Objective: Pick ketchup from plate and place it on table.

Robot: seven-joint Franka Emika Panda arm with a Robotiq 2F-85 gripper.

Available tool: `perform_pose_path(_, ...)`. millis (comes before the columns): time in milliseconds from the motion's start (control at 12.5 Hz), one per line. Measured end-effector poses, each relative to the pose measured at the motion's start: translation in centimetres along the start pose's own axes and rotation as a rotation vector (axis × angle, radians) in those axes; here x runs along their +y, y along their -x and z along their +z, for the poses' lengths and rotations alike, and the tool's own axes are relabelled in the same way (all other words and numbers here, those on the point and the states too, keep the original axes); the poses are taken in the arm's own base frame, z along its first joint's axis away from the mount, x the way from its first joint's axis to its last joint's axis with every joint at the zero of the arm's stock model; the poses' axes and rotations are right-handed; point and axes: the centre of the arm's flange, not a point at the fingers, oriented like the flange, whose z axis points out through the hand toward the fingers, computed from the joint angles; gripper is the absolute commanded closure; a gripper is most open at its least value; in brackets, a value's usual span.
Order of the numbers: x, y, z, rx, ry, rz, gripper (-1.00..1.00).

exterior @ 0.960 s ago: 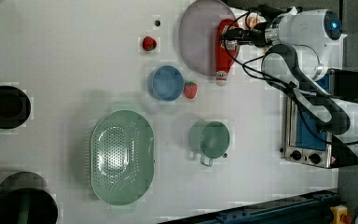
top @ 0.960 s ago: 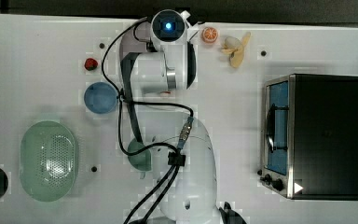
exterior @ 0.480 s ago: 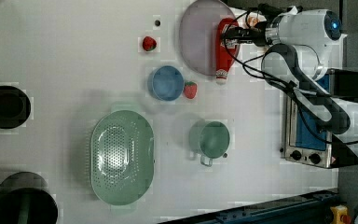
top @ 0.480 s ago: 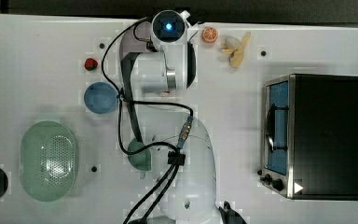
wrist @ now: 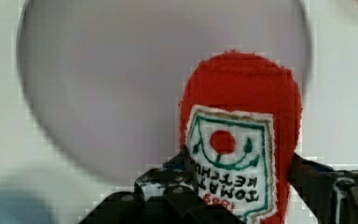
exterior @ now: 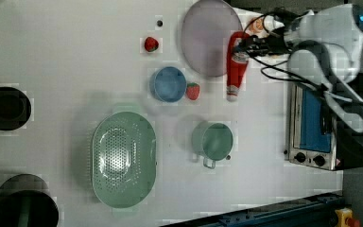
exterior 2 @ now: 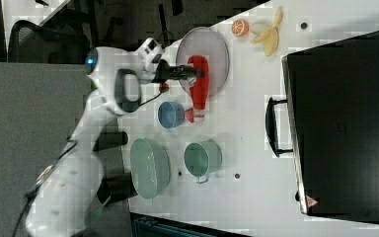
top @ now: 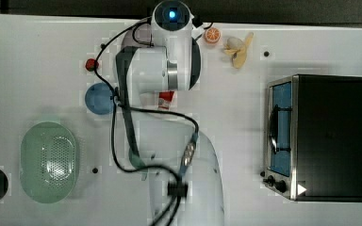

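Red ketchup [exterior: 237,64] now lifted, hand [wrist: 242,186] clamped.

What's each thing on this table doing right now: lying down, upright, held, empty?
ketchup: gripped, roughly level, overlapping the plate's edge.
gripper: jaws closed on the ketchup.
plate: flat, nothing else on it.
blue dish: empty.
green cup: upright, empty.
green perforated bowl: empty.
toaster oven: door shut.

A green perforated oval bowl [exterior: 123,159] sits lower left in the left view; a small blue round dish [exterior: 168,84] and a green mug [exterior: 212,141] sit nearer centre.
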Motion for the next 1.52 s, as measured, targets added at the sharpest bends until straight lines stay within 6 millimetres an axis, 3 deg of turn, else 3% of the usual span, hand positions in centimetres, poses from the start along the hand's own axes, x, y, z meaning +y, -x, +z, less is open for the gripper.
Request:
perform_pose_path(400, 3.2, 6.5, -18.0, 0.054, 0.032, 0.043, -0.25)
perform_pose_path(560, 5.1, 9.9, -21.8, 0.108, 0.027, 0.074, -0.25)
perform_pose_path(640, 6.2, 11.5, -22.0, 0.112, 0.033, 0.09, -0.25)
perform_pose_path(720, 7.2, 12.8, -21.2, 0.106, 0.03, 0.109, -0.25)
perform_pose_path(880, 8.7, 14.3, -17.0, 0.091, 0.028, 0.133, -0.25)
perform_pose_path(1040, 9.4, 15.1, -10.7, 0.068, 0.0, 0.162, -0.25)
perform_pose_path(1280, 9.6, 17.8, -0.6, -0.002, -0.024, 0.198, -0.25)
perform_pose_path(1520, 9.4, 19.6, 6.1, -0.023, -0.027, 0.205, -0.25)
